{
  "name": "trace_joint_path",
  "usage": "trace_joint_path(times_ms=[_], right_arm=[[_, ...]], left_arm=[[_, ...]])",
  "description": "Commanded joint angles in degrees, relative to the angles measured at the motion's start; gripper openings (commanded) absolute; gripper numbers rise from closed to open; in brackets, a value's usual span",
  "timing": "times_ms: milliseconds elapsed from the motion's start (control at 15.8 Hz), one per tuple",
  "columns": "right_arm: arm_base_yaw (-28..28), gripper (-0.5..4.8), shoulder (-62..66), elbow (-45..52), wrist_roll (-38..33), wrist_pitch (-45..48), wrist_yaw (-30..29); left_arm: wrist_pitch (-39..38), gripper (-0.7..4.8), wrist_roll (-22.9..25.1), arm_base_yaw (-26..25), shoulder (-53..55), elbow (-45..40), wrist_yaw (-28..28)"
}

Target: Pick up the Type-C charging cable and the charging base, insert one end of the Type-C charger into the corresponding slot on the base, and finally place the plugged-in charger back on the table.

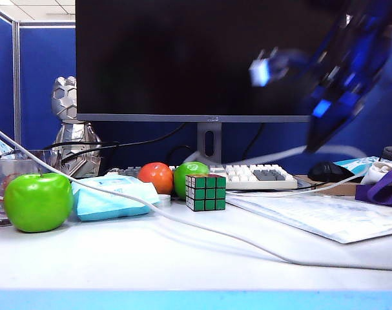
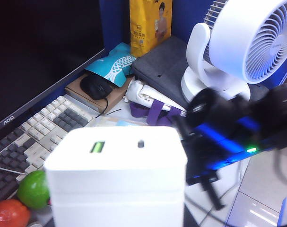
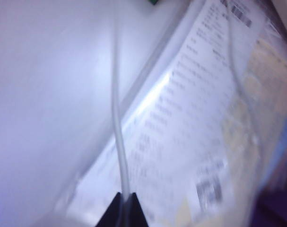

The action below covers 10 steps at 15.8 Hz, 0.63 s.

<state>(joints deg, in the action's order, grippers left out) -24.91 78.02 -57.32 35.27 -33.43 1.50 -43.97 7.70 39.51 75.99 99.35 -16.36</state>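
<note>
Type-C charging cable (image 3: 118, 142) is clamped in the closed right gripper (image 3: 123, 208), trailing away below it; charging base (image 2: 116, 182) held in left gripper, ports up; next: align plug with slot (image 2: 141, 144).

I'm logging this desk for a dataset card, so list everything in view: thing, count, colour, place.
charging base: 1, white, held up close at the left wrist camera, ports facing it
Type-C charging cable: 1, white, running from the right gripper over the table
apples: 2, green, front left and behind the cube
Rubik's cube: 1, green-white, centre
orange fruit: 1, beside the rear apple
blue packet: 1, by the front apple
keyboard: 1, white-grey, under the monitor
mouse: 1, black, right
fan: 1, white, right rear
left gripper: out of view
right gripper: black, shut on the cable
</note>
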Motion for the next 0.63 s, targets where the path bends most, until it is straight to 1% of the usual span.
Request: trace_joint_path(times_ms=[63,253,316,379,442,505,568,632], right_arm=[[-0.09,-0.03,-4.04,-0.15,1.90,-6.91,-0.11],[-0.09,-0.03,-8.39,-0.15,1.86,-15.39,-0.17],[-0.09,-0.03,-8.85,-0.15,2.05,-18.05,-2.14],[-0.09,-0.03,-8.85,-0.15,2.49,-20.06,-6.60],[-0.09,-0.03,-8.79,-0.15,1.73,-20.15,-24.76],[-0.09,-0.03,-8.79,-0.15,-0.42,-19.34,-29.66],[-0.09,-0.03,-8.79,-0.15,-6.08,-17.35,-36.74],[-0.09,-0.03,-8.79,-0.15,-16.87,-13.11,-41.79]], left_arm=[[1.25,-0.06,-0.22,0.07,-0.28,0.22,-0.15],[1.25,-0.06,-0.24,0.07,-0.28,0.22,-0.15],[1.25,-0.06,-0.24,0.07,-0.28,0.22,-0.15],[1.25,-0.06,-0.22,0.07,-0.28,0.22,-0.15],[1.22,-0.06,-0.24,0.07,-0.28,0.22,-0.17],[1.20,-0.06,-0.24,0.07,-0.28,0.22,-0.17],[1.20,-0.06,-0.24,0.07,-0.28,0.22,-0.17],[1.20,-0.06,-0.42,0.07,-0.28,0.22,-0.22]])
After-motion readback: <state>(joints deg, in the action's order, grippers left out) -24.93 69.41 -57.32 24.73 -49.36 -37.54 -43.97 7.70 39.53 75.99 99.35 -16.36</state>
